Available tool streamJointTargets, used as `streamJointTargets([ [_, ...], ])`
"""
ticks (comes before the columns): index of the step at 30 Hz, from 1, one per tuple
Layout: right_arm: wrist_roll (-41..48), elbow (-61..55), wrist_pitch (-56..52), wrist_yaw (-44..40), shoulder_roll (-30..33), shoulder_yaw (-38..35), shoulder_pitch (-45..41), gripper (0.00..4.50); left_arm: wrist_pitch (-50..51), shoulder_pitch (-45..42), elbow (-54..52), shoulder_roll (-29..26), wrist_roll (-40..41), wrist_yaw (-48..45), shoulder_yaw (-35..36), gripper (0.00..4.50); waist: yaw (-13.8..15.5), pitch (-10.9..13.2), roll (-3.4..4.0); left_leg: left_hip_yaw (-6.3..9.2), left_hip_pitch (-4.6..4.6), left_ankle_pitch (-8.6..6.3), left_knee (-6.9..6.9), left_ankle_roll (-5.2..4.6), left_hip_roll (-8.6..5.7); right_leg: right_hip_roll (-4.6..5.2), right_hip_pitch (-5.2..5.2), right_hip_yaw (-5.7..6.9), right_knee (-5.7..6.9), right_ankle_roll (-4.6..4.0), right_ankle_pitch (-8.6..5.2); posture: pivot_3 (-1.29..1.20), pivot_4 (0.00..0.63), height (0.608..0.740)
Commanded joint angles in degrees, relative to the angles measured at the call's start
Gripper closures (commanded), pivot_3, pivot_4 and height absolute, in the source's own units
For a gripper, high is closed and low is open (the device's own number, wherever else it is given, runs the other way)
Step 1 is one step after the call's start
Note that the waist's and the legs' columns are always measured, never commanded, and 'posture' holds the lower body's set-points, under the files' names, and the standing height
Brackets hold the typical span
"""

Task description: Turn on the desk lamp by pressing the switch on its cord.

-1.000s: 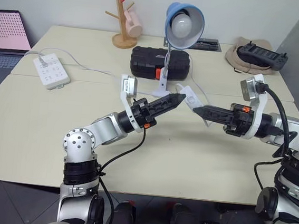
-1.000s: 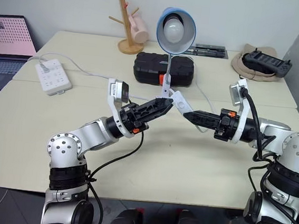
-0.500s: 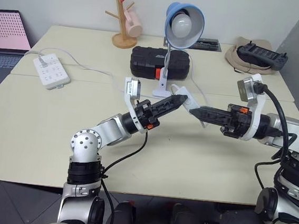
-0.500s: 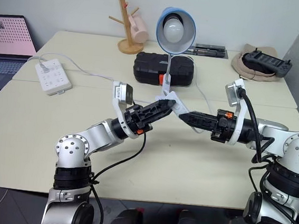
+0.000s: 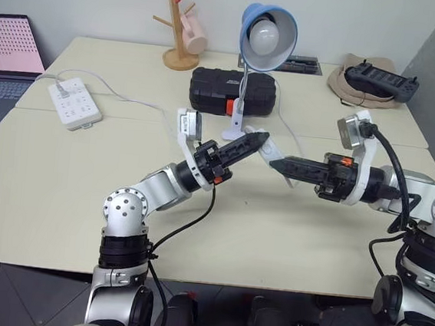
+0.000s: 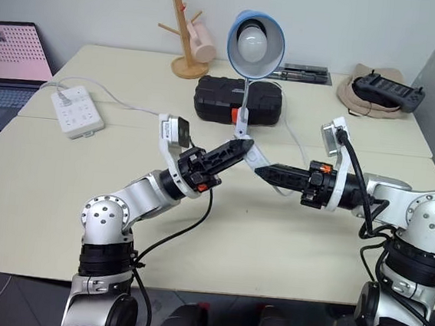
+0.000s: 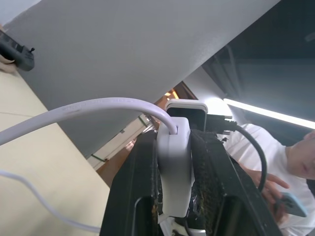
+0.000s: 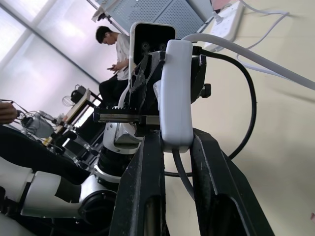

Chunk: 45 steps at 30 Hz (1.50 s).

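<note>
Left gripper [image 5: 260, 138]: jaws are closing on the switch [image 7: 173, 167], above the tabletop [image 5: 61, 186].
Right gripper [image 5: 273, 165]: jaws are gripping the same switch from the other side.
Wrist views: switch is lying lengthwise between the fingers [image 8: 147, 196]; cord [image 7: 78, 110] is leaving its end.
Behind: black case [image 5: 224, 91], unlit desk lamp [image 5: 267, 33] facing the robot.

Both arms raised over the table, tips meeting mid-scene. Left gripper [image 5: 257, 138] angled upward to the right, fingers closing. Right gripper [image 5: 273, 164] level, pointing left, apparently clamped.
</note>
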State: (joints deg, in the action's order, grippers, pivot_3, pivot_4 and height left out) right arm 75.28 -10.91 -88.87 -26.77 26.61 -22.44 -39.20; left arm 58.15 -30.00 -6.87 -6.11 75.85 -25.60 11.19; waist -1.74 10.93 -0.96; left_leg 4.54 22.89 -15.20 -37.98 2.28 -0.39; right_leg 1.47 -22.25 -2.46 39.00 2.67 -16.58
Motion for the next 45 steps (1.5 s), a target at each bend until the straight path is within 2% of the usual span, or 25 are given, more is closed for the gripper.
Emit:
streamJointTargets([
  [1,3.3,-1.4,2.2,0.8,0.8,0.4,-0.5,4.15,-0.1,-0.7,-1.9,-0.4,-0.1,1.5,-1.5,3.89,0.0,0.0,0.00,0.00,0.00,0.00,0.00,0.00,0.00,0.00,0.00,0.00,0.00,0.00,0.00,0.00,0.150,0.740],
  [7,4.1,-0.5,3.8,1.4,2.7,1.0,-0.6,4.15,-0.9,-1.5,-1.4,-0.1,-0.3,2.7,-1.6,3.91,0.0,0.0,0.00,0.00,0.00,0.00,0.00,0.00,-0.01,0.00,0.00,0.00,-0.01,0.00,0.00,0.00,0.150,0.740],
  [8,4.1,0.0,4.0,1.3,3.3,1.0,-0.9,4.15,-0.9,-1.7,-1.1,0.1,0.2,2.9,-1.3,3.22,0.0,0.0,0.00,0.00,0.00,0.00,0.00,0.00,-0.01,0.00,0.00,0.00,-0.01,0.00,0.00,0.00,0.150,0.740],
  [15,7.2,6.9,3.3,-0.2,8.6,1.1,-8.9,4.15,1.1,-5.4,-1.1,-0.9,5.3,6.1,-0.8,1.88,0.0,0.0,0.00,-0.02,0.01,0.00,0.00,0.00,-0.03,-0.05,0.00,-0.01,-0.02,0.00,0.00,0.00,0.150,0.740],
  [18,10.1,9.3,3.1,0.4,10.0,1.2,-11.7,4.15,2.2,-7.1,-0.9,-0.7,10.8,9.0,-0.2,1.88,0.0,0.0,0.00,-0.01,0.02,0.00,0.03,0.00,-0.01,-0.07,-0.03,-0.02,-0.05,0.00,0.00,0.00,0.150,0.740],
  [22,15.9,12.7,5.1,4.7,10.7,0.8,-14.3,4.15,0.6,-9.3,1.4,0.5,22.5,15.9,0.7,1.88,0.1,0.0,-0.02,0.01,0.07,0.00,0.03,0.00,0.02,-0.04,-0.01,0.01,-0.11,0.00,0.00,0.00,0.150,0.740],
  [26,21.2,13.7,6.8,8.5,12.1,1.7,-14.5,4.15,-0.9,-10.2,2.2,1.0,28.9,20.0,-0.3,1.88,0.1,0.0,-0.02,0.03,0.08,0.00,0.02,0.00,0.05,0.02,-0.02,0.01,-0.09,0.00,0.00,0.00,0.150,0.740],
  [36,30.9,11.5,11.7,14.7,15.9,5.6,-11.7,4.15,-2.7,-11.0,1.6,1.7,29.7,19.5,-3.5,0.13,0.1,0.0,-0.03,-0.09,0.09,0.00,0.03,0.00,-0.04,-0.08,-0.02,0.01,-0.12,0.00,-0.01,0.00,0.150,0.740],
  [45,37.7,7.0,16.8,17.6,17.9,9.7,-8.1,4.15,-5.1,-11.9,3.7,2.6,27.8,19.0,-4.3,0.05,0.1,0.0,-0.05,-0.11,0.11,0.00,0.03,0.00,-0.04,-0.09,-0.02,-0.01,-0.15,0.01,-0.01,0.00,0.150,0.740],
])
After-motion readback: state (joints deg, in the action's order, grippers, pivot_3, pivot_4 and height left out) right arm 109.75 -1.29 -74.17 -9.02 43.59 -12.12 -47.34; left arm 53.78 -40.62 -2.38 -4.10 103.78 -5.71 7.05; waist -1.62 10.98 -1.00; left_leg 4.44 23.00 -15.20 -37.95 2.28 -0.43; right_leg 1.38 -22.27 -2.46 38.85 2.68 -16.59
